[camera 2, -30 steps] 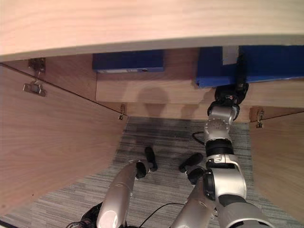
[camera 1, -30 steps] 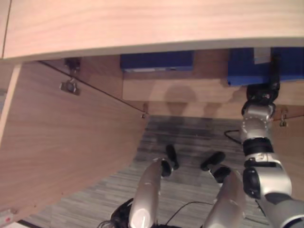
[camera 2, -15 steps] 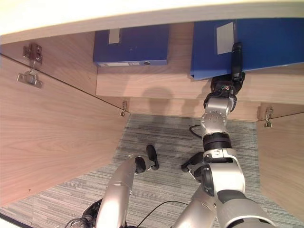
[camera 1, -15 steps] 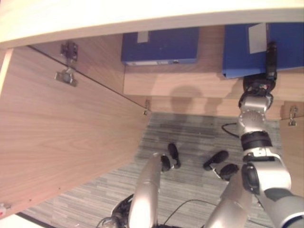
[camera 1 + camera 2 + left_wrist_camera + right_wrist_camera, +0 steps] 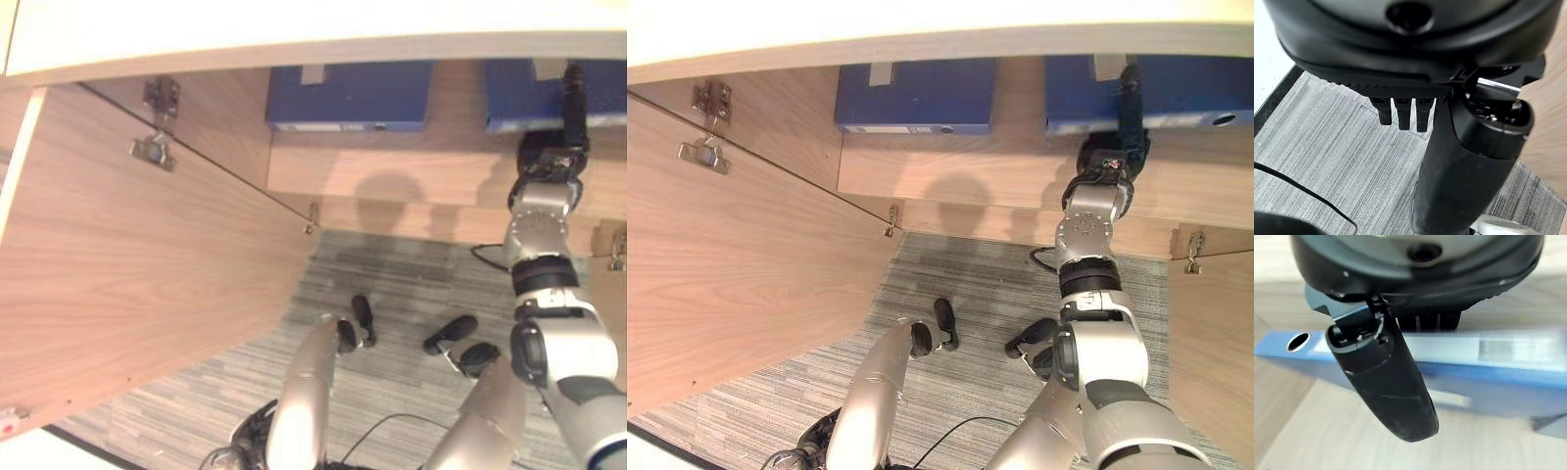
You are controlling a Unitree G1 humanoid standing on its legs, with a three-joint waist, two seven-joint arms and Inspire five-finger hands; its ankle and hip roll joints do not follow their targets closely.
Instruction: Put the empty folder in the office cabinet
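Cabinet shelf point(image 5: 960, 176), right hand point(image 5: 1114, 157) gripping blue folder point(image 5: 1185, 93)

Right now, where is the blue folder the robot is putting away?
The blue folder lies flat on the wooden cabinet shelf, on the robot's right, under its right hand; another blue folder lies further left.

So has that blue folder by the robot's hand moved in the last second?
Yes. The blue folder at the right hand has gone deeper onto the cabinet shelf: it no longer sticks out further than the other folder and now lies level with it.

an office: wooden cabinet point(image 5: 147, 255) holding blue folders point(image 5: 348, 96), grey carpet floor point(image 5: 392, 284).
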